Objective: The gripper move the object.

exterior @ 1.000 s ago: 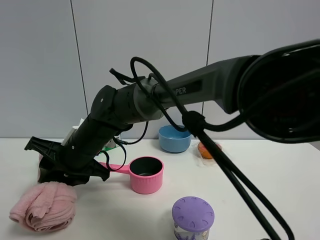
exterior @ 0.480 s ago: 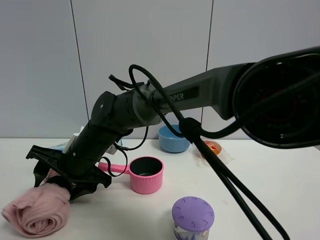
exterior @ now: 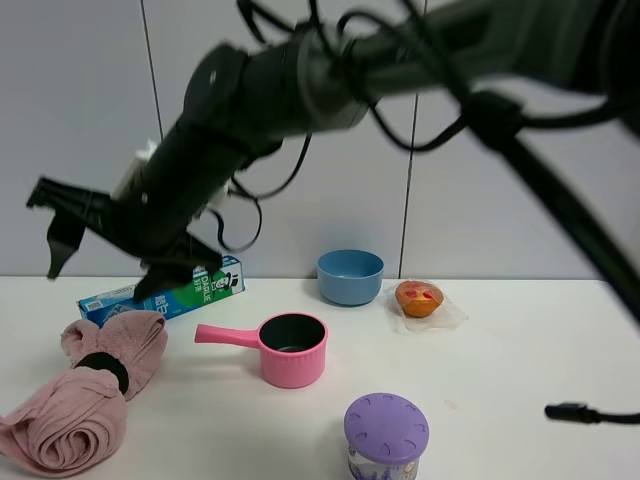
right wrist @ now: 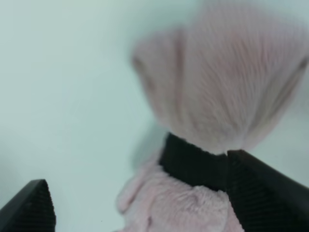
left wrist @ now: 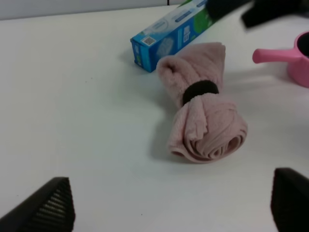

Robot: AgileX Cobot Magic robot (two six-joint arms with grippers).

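Observation:
The object, a fluffy pink rolled towel cinched by a black band, lies on the white table at the front left. My right gripper has reached across to the left and hangs open and empty well above the towel. In the blurred right wrist view its dark fingers stand wide apart around the towel below. My left gripper is open and empty, its fingertips set back from the towel. It does not show in the exterior view.
A blue-green carton lies just behind the towel. A pink saucepan stands to its right, handle toward the towel. A blue bowl and a wrapped orange pastry are behind. A purple-lidded jar stands in front.
My right gripper was down on the towel and has let it go and risen high above it. The towel now lies stretched out on the table with its band showing.

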